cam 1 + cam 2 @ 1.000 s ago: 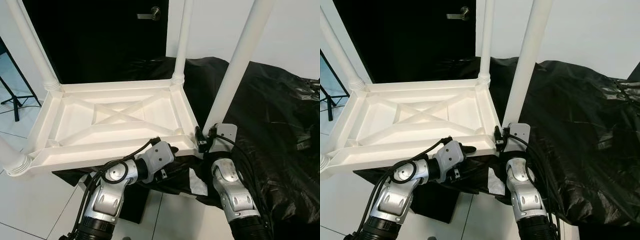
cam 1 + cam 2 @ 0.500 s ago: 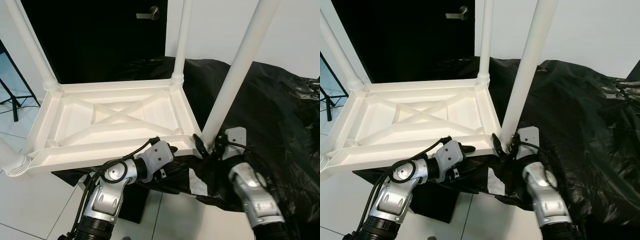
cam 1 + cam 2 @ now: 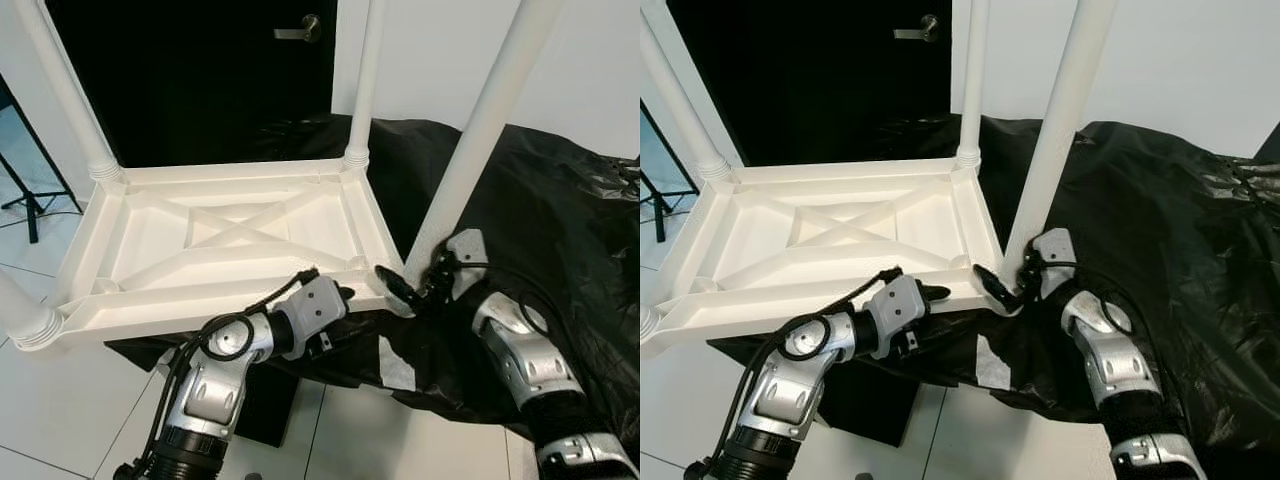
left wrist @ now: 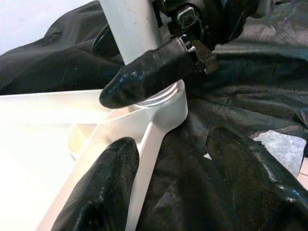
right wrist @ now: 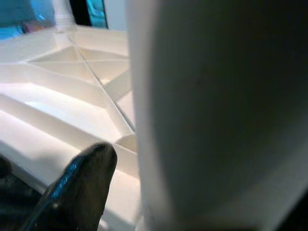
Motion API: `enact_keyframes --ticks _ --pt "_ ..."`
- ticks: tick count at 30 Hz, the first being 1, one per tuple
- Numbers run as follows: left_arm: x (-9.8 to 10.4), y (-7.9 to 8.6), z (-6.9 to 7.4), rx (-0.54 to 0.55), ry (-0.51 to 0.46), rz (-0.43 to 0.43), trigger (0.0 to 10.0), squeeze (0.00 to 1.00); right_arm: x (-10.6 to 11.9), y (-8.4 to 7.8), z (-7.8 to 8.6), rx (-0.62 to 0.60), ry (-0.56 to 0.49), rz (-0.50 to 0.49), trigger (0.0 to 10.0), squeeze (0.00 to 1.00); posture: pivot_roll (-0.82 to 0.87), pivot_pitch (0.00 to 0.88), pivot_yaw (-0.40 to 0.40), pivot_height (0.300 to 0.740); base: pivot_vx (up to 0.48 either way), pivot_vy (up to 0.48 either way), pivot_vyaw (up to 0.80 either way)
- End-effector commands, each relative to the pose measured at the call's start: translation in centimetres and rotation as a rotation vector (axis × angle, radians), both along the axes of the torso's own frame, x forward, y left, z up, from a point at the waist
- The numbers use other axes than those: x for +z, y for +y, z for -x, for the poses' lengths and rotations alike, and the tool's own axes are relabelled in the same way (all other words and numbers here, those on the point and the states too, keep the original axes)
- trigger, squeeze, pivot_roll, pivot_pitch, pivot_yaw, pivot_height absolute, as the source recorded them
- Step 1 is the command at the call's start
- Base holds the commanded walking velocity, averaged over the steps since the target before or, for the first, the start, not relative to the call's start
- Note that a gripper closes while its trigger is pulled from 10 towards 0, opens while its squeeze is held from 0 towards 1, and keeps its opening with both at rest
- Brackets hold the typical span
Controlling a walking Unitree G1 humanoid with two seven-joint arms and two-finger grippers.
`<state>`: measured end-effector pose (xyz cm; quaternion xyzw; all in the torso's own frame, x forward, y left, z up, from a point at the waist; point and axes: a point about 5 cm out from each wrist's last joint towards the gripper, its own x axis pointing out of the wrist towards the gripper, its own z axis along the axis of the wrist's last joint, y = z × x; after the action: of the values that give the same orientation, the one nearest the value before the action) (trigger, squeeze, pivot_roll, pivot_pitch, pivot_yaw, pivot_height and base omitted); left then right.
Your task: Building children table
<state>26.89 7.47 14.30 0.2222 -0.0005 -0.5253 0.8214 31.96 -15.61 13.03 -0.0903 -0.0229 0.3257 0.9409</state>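
Left gripper [image 4: 168, 183] fingers are held spread, one finger [image 4: 98, 187] over the table's near rim, the other out over the black sheet [image 3: 560, 200]; nothing is pinched between them. The upturned white table top [image 3: 230, 240] is seen just ahead of these fingers, its near right corner at the right gripper.

Right gripper [image 3: 405, 285] fingers are set around the base of the near right leg [image 3: 480, 130]; one black finger [image 4: 144, 72] is laid against the leg where it meets the corner. Whether the leg is pinched cannot be told.

Counted: one table top, four white legs standing upward, one at each corner; two grippers. A black door [image 3: 200, 70] is noted beyond the table.
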Motion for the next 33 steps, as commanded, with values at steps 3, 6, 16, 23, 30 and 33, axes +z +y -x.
enact_keyframes --ticks 3,6,16,23,30,33 --pt "0.2 0.2 -0.6 0.111 -0.045 0.031 10.0 0.00 -0.5 0.2 -0.3 0.055 0.023 0.035 1.6 0.00 0.01 0.000 -0.047 0.740 0.000 0.000 0.00" --pt "0.3 0.4 -0.6 0.117 -0.046 0.029 10.0 0.00 -0.6 -0.1 -0.2 0.066 0.027 0.042 0.0 0.00 0.02 0.000 -0.050 0.740 0.000 0.000 0.00" --pt "0.4 0.3 -0.6 0.123 -0.050 0.033 10.0 0.00 -1.0 -0.6 0.7 0.030 0.046 -0.021 0.0 0.00 0.01 0.000 -0.050 0.740 0.000 0.000 0.00" --pt "0.4 0.4 -0.5 0.120 -0.045 0.035 10.0 0.00 -2.1 -0.1 1.4 -0.136 0.062 -0.074 10.0 0.00 0.01 0.000 -0.044 0.740 0.000 0.000 0.00" --pt "0.3 0.4 -0.5 0.115 -0.043 0.034 10.0 0.00 -2.6 0.6 1.8 -0.334 0.099 -0.136 10.0 0.00 0.00 0.000 -0.037 0.740 0.000 0.000 0.00" --pt "0.3 0.4 -0.5 0.112 -0.042 0.034 10.0 0.00 -2.7 1.0 2.1 -0.457 0.101 -0.138 10.0 0.00 0.00 0.000 -0.038 0.740 0.000 0.000 0.00"
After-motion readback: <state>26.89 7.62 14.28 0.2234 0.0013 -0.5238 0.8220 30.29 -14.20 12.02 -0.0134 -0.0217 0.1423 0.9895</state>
